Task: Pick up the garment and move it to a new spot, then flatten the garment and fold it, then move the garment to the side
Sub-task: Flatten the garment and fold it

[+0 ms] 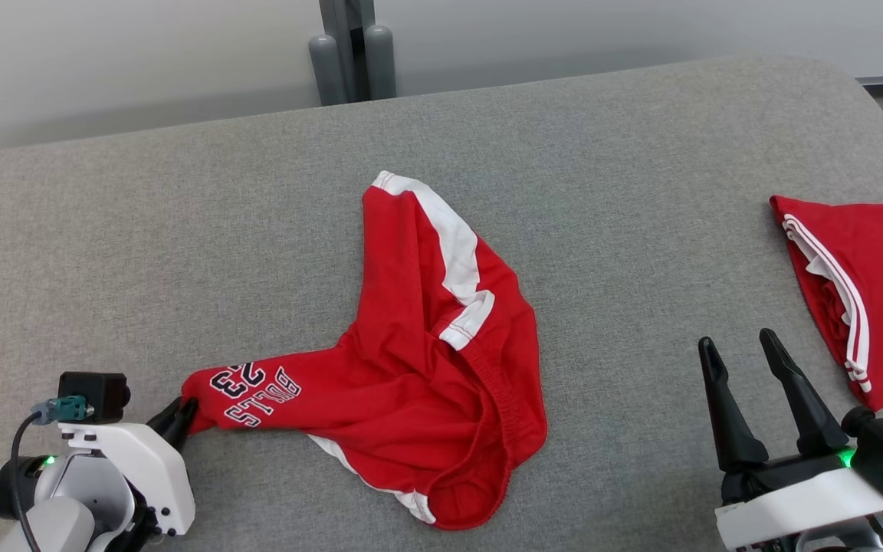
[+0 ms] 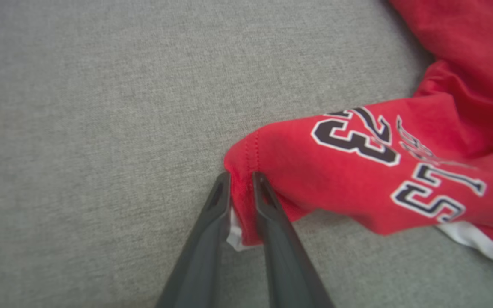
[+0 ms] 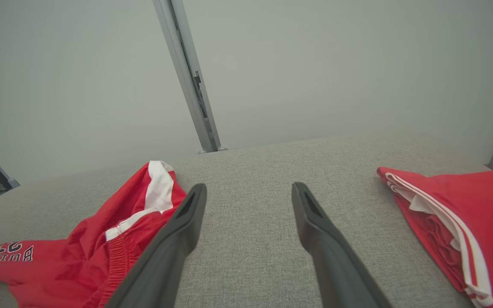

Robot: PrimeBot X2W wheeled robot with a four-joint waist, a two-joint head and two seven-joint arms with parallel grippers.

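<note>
Head view: shorts (image 1: pixel 426 360) crumpled on middle of surface (image 1: pixel 181 230), printed leg stretched to near left. Left tool (image 1: pixel 183 412) at that leg's hem, tips largely hidden by cloth and wrist housing. Right tool (image 1: pixel 736 339) near right, wide, empty. Folded garment (image 1: pixel 871 291) at right, cut off by frame edge.

Left wrist view: fingers narrow, pinching hem; white scrap between them; print readable.

Right wrist view: fingers wide apart, nothing between; shorts at left, cut off by bottom edge, partly behind finger.
</note>
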